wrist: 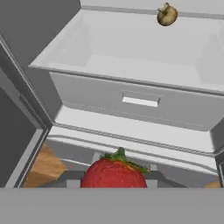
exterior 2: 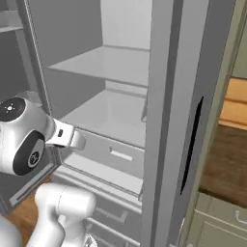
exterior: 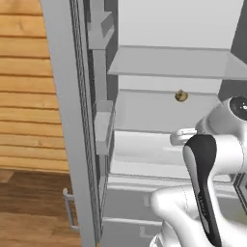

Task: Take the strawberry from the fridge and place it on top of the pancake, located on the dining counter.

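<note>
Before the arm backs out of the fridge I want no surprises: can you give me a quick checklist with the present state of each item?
1. Strawberry sits at the gripper: ok.
2. Gripper shut on it: ok, though the fingertips are hidden.
3. Fridge doors open wide enough for withdrawal: ok.
4. Brown fruit on the shelf behind, apart from the hand: ok.
5. Closed drawer ahead, not touching the strawberry: ok.
6. Pancake ready on the dining counter: cannot tell.

The fridge (exterior: 67, 120) looked like smooth matt grey metal, its shelves (exterior: 159, 112) see-through and greyish like glass. The strawberry (wrist: 113, 174) was glossy red with a faintly pitted skin. The wall (exterior: 24, 87) at left showed slatted, grained wood, the brown fruit (wrist: 166, 15) dull and mottled
</note>
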